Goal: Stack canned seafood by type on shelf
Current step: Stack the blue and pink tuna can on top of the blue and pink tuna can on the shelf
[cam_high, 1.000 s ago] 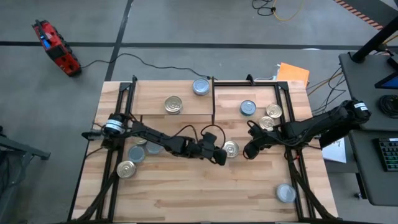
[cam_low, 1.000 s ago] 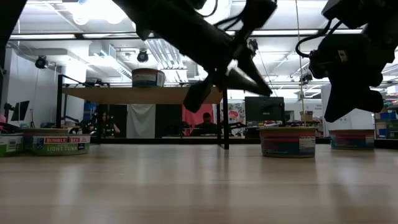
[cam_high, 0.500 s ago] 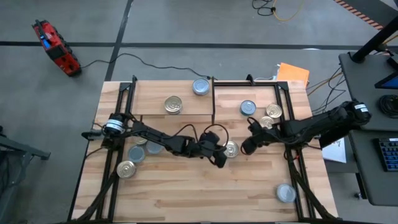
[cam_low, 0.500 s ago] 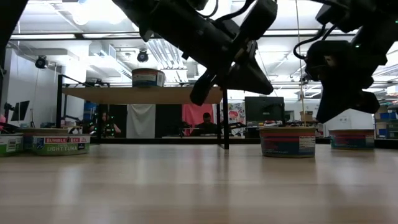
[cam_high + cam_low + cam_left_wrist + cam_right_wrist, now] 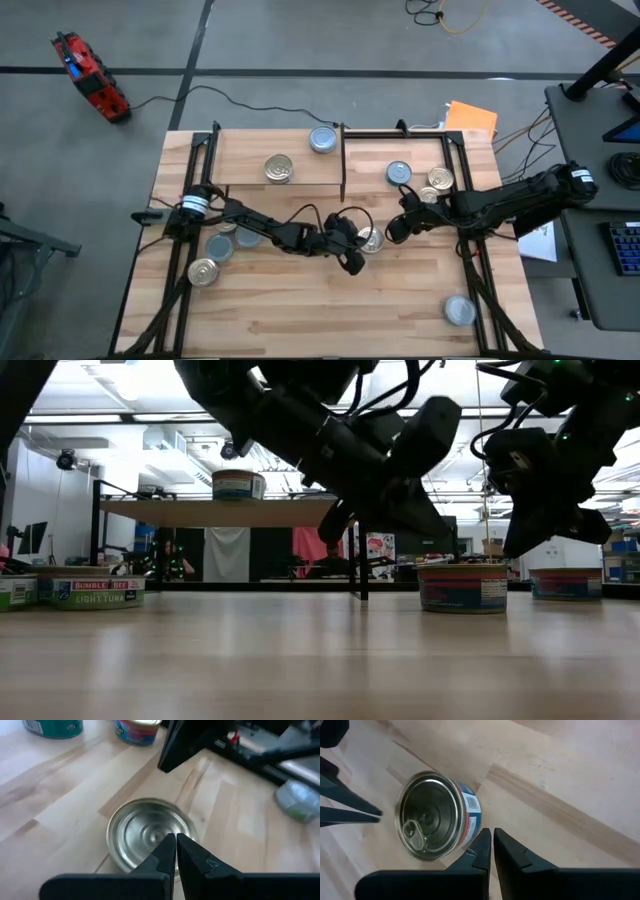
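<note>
A golden-lidded tin (image 5: 371, 239) is sitting upright on the worktop (image 5: 300, 320), well in front of the shelf (image 5: 250, 165). The left end effector (image 5: 354, 262), fingers pressed together and gripping nothing, is hovering just beside the tin on its left. The right end effector (image 5: 392, 232), likewise pressed together and empty, is hanging just right of it. Both are flanking the tin, about equally near.
</note>
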Robot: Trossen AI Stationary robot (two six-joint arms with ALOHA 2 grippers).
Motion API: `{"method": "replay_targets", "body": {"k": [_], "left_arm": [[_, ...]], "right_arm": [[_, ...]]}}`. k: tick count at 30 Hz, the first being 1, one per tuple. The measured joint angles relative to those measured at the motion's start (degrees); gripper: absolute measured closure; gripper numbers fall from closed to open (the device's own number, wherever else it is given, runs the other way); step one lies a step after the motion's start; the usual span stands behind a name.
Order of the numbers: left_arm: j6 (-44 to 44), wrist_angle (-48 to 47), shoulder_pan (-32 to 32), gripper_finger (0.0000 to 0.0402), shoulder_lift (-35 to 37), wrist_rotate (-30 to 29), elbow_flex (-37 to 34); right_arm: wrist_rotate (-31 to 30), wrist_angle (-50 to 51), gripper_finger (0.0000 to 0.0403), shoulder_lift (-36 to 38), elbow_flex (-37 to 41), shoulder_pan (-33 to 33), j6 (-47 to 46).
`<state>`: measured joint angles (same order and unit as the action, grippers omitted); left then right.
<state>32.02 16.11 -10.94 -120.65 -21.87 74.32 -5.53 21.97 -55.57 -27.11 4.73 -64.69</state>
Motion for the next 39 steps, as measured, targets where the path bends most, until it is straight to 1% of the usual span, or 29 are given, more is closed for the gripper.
{"method": "replay_targets", "body": {"k": [2, 6, 10, 13, 16, 20, 24, 28, 33, 39], "left_arm": [[-1.90, 0.45, 0.00, 0.0401, -0.69, -0.04, 0.00], [-2.48, 0.35, 0.06, 0.0401, -1.84, -0.02, 0.00], [-2.37, 0.32, 0.07, 0.0401, -1.87, -0.04, -0.02], [-2.69, -0.56, 0.07, 0.0401, -1.87, -0.02, -0.02], [-2.43, -1.38, 0.07, 0.0401, -1.87, 0.21, -0.02], [-2.39, -2.20, 0.07, 0.0401, -1.98, 0.45, -0.02], [-2.39, -2.57, 0.07, 0.0401, -1.98, 0.52, -0.02], [-2.18, -3.51, 0.02, 0.0402, -1.96, 0.57, 0.00], [-1.97, -3.83, 0.04, 0.0401, -1.91, 1.31, 0.02], [-1.82, -4.10, -0.12, 0.0401, -1.89, 1.37, 0.02]], "right_arm": [[0.01, 0.02, 0.0390, 0.00, 0.00, -0.02, -0.49], [0.22, 0.01, 0.0390, 0.00, 0.00, -0.02, -3.18], [2.00, -0.02, 0.0389, 0.00, 0.00, -0.02, -3.71], [3.91, -0.73, 0.0377, 0.00, 0.00, -0.02, -3.62], [5.15, -2.82, 0.0347, 0.00, 0.00, -0.01, -3.17], [4.80, -4.89, 0.0291, 0.00, 0.00, -0.02, -2.90], [4.05, -4.95, 0.0236, 0.00, 0.00, -0.02, -2.75], [4.05, -5.06, 0.0192, 0.00, 0.00, -0.02, -1.96], [4.03, -7.64, 0.0153, -0.50, 0.00, -0.02, 0.22], [3.99, -9.93, 0.0124, -3.52, 0.00, -0.02, 1.35]]}}
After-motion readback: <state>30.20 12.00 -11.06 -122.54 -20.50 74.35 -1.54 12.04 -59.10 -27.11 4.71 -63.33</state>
